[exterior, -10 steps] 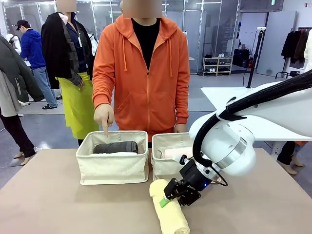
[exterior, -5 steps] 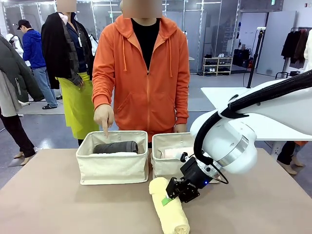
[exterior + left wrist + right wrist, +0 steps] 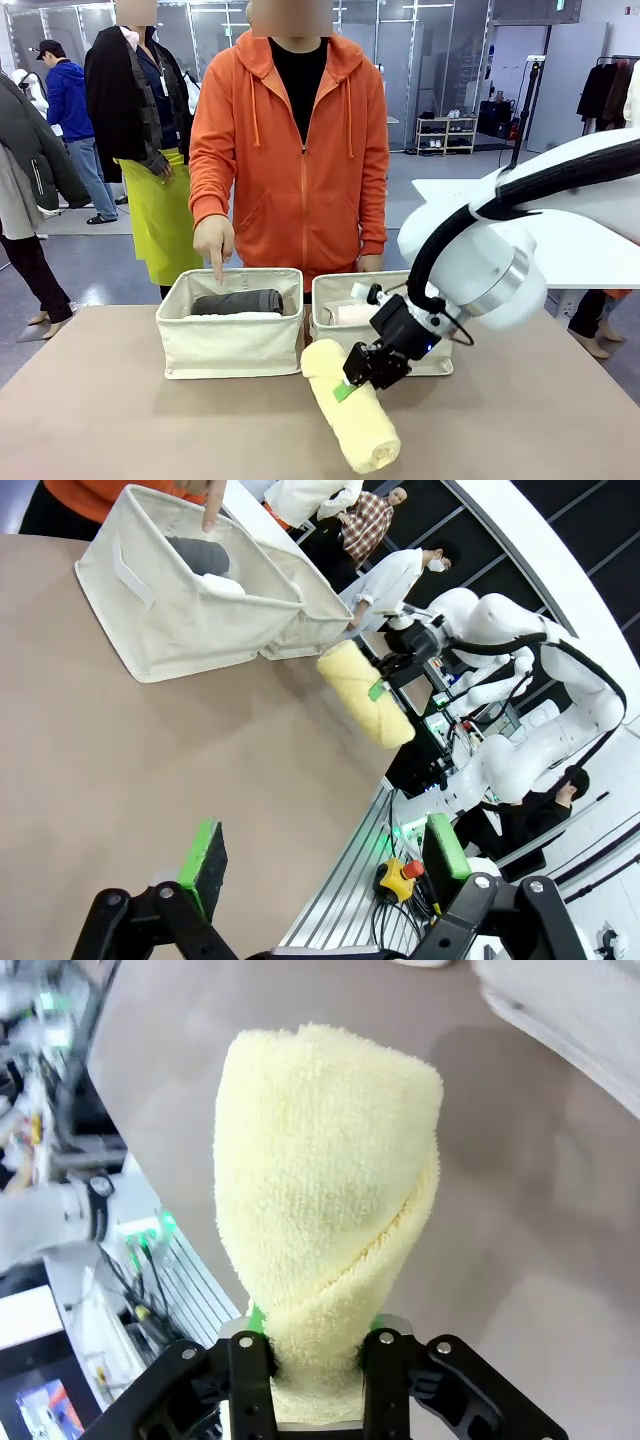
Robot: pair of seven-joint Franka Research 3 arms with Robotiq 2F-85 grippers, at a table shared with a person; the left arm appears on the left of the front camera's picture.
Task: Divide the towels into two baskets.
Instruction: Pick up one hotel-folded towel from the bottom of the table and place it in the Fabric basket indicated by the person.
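Observation:
My right gripper (image 3: 357, 378) is shut on the pale yellow towel (image 3: 352, 408) near its middle and holds the roll tilted above the table, just in front of the right basket (image 3: 330, 338). In the right wrist view the yellow towel (image 3: 325, 1200) stands out from between the fingers (image 3: 250, 1370). A pale roll, pinkish, lies in the right basket. The left basket (image 3: 230, 345) holds the dark grey towel (image 3: 238, 301) on top of a white one (image 3: 245, 315). My left gripper (image 3: 325, 852) hangs open over bare table, far from the left basket (image 3: 170, 615).
A person in an orange hoodie stands behind the baskets, with one hand (image 3: 213, 243) pointing a finger down at the left basket's rim. Bare table lies in front of and to both sides of the baskets. Other people stand far behind on the left.
My right gripper has lifted the yellow towel off the table and carried it up and slightly back toward the baskets. The pointing hand has stayed put.

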